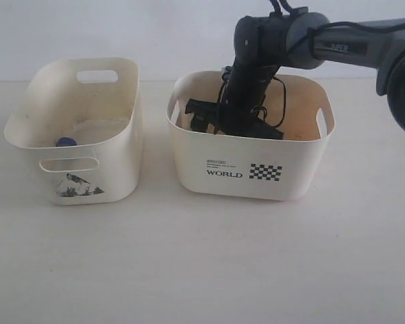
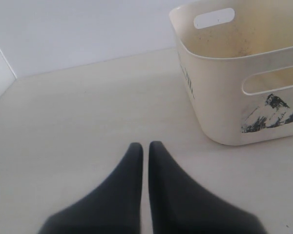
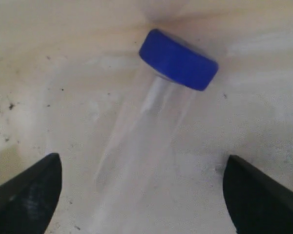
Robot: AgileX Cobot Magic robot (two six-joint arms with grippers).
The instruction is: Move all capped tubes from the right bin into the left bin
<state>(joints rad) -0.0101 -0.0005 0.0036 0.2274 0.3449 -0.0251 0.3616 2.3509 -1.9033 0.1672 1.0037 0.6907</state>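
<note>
My right arm (image 1: 253,74) reaches down into the right bin (image 1: 243,172), the one marked "WORLD", and the bin's front wall hides its fingertips. In the right wrist view the right gripper (image 3: 144,178) is open over the bin's floor (image 3: 53,83). A clear capped tube (image 3: 146,141) with a blue cap (image 3: 178,59) lies flat between the spread fingers, which do not touch it. The left bin (image 1: 88,169) holds another blue-capped tube (image 1: 66,142). My left gripper (image 2: 145,146) is shut and empty above the table, beside the left bin (image 2: 219,107). No orange-red tube shows.
The two bins stand side by side on a pale table (image 1: 202,263), a small gap between them. A white wall rises behind. The right bin's floor is speckled with dark specks. Black cables hang along the right arm inside the bin.
</note>
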